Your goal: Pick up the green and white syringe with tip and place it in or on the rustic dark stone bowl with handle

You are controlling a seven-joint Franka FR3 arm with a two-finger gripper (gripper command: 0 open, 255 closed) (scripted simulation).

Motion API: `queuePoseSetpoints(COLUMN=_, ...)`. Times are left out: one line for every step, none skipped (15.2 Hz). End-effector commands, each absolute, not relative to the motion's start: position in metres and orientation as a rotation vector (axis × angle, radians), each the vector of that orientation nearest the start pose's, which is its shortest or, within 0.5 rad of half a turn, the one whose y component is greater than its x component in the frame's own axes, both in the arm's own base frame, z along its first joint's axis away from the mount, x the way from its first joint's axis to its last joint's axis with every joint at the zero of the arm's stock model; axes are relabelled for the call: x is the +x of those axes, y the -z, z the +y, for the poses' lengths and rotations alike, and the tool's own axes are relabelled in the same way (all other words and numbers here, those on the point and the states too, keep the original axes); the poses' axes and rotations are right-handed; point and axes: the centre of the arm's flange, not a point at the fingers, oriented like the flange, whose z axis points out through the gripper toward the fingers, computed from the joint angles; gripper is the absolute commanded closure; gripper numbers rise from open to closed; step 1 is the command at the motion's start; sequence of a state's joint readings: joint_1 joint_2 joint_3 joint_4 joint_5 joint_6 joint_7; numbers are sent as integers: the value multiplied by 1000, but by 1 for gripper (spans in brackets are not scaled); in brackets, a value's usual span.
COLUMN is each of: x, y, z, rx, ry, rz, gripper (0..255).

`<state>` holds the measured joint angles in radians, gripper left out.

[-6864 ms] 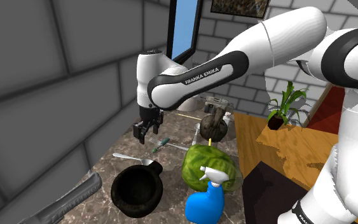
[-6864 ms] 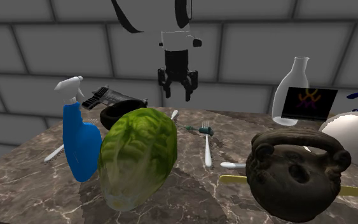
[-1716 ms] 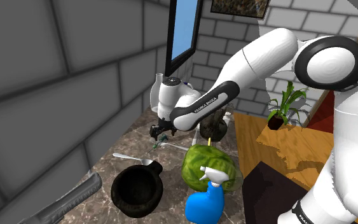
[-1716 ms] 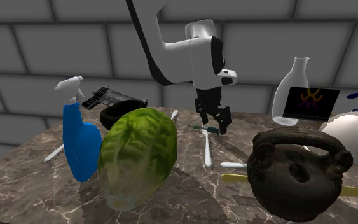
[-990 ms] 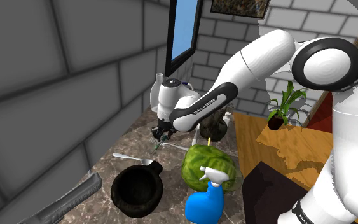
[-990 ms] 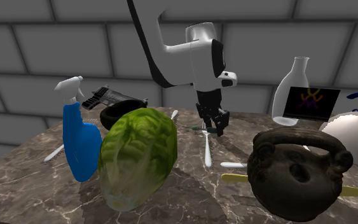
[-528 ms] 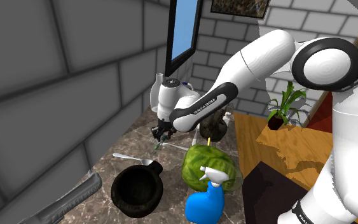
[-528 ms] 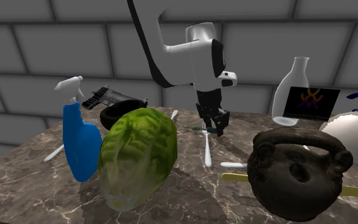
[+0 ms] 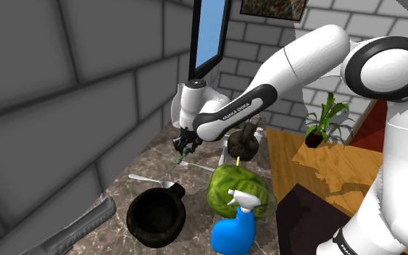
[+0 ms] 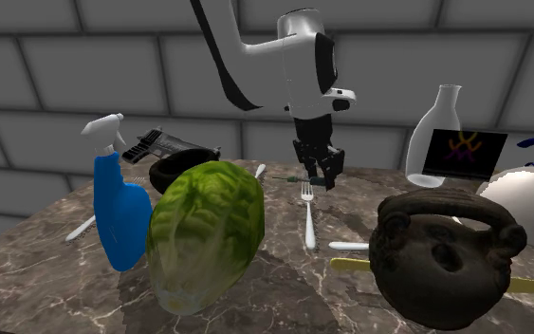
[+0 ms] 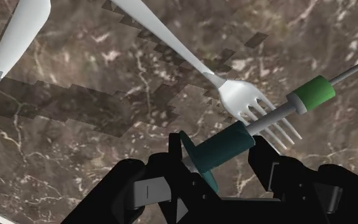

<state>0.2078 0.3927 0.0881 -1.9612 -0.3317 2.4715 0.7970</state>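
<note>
The hand (image 11: 219, 160) is closed on the green and white syringe (image 11: 225, 145), its two black fingers clasping the dark green barrel roughly lengthwise. The white shaft and lighter green end stick out past one finger. The syringe hangs just above the table (image 11: 107, 76), over the tines of a white fork (image 11: 241, 98) lying there.

The grasp looks made and the lift begun. What remains is the carry to the dark stone bowl (image 9: 156, 214), which sits well apart from the hand toward the shoulder view's lower left, handle up, with a spoon (image 9: 146, 178) between. The next move calls for more height, then a swing over the rim, keeping off the green cabbage (image 9: 237, 188) and blue spray bottle (image 9: 232, 233) beside the bowl.

The table is brown veined marble, also bearing a dark kettlebell (image 10: 440, 256) and a glass flask (image 10: 438, 128). Grey block walls (image 9: 64, 94) close it in, with a blue window (image 9: 209, 36) and a potted plant (image 9: 324, 123) beyond.
</note>
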Motion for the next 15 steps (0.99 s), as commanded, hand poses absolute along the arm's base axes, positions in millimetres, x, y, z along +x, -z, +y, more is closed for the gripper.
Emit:
queuePoseSetpoints(x=600, y=-298, z=181, rx=-3195, ry=325, rz=420, gripper=255)
queuePoseSetpoints(x=600, y=-303, z=181, rx=-3195, ry=325, rz=420, gripper=255)
queuePoseSetpoints(x=600, y=-308, z=181, rx=-3195, ry=325, rz=420, gripper=255)
queuePoseSetpoints(x=600, y=-314, z=181, rx=-3195, ry=325, rz=420, gripper=255)
queuePoseSetpoints(x=600, y=-319, z=181, rx=-3195, ry=325, rz=420, gripper=255)
queuePoseSetpoints(x=600, y=-324, z=181, rx=-3195, ry=325, rz=420, gripper=255)
queuePoseSetpoints(x=600, y=-329, z=181, rx=-3195, ry=325, rz=420, gripper=255)
queuePoseSetpoints(x=600, y=-335, z=181, rx=-3195, ry=325, rz=420, gripper=255)
queuePoseSetpoints(x=600, y=-340, z=181, rx=-3195, ry=325, rz=420, gripper=255)
queuePoseSetpoints(x=600, y=-345, z=181, rx=-3195, ry=325, rz=420, gripper=255)
queuePoseSetpoints(x=600, y=-350, z=181, rx=-3195, ry=325, rz=420, gripper=255)
queuePoseSetpoints(x=600, y=-356, z=181, rx=-3195, ry=325, rz=420, gripper=255)
queuePoseSetpoints(x=600, y=-361, z=181, rx=-3195, ry=325, rz=420, gripper=255)
queuePoseSetpoints(x=600, y=-366, z=181, rx=-3195, ry=325, rz=420, gripper=255)
queuePoseSetpoints(x=600, y=-372, z=181, rx=-3195, ry=325, rz=420, gripper=255)
